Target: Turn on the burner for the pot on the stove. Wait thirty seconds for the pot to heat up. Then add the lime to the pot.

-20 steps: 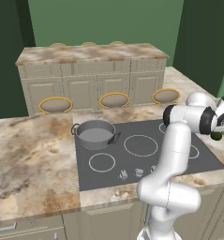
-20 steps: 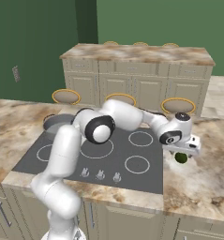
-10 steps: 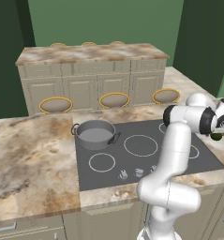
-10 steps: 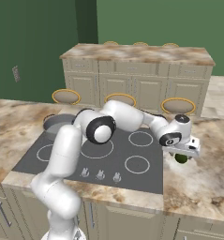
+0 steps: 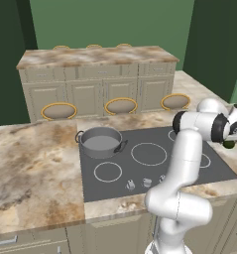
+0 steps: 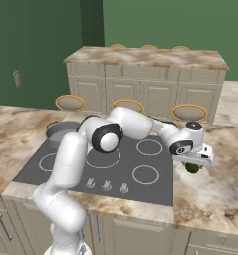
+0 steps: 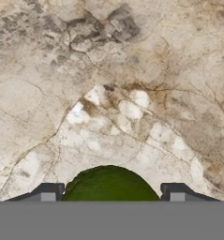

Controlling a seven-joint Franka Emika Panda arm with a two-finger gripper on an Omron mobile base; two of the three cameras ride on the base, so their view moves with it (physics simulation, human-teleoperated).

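Gripper [image 7: 111, 193] low over the marble counter [image 7: 113, 84] right of the stove [image 6: 115, 164], fingers apart either side of the lime [image 7: 109, 183] — contact not discernible — pot [image 5: 100, 141] far off on the rear-left burner

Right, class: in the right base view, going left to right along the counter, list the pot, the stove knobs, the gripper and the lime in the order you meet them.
pot → stove knobs → lime → gripper, which hangs right over the lime, so those last two nearly coincide.
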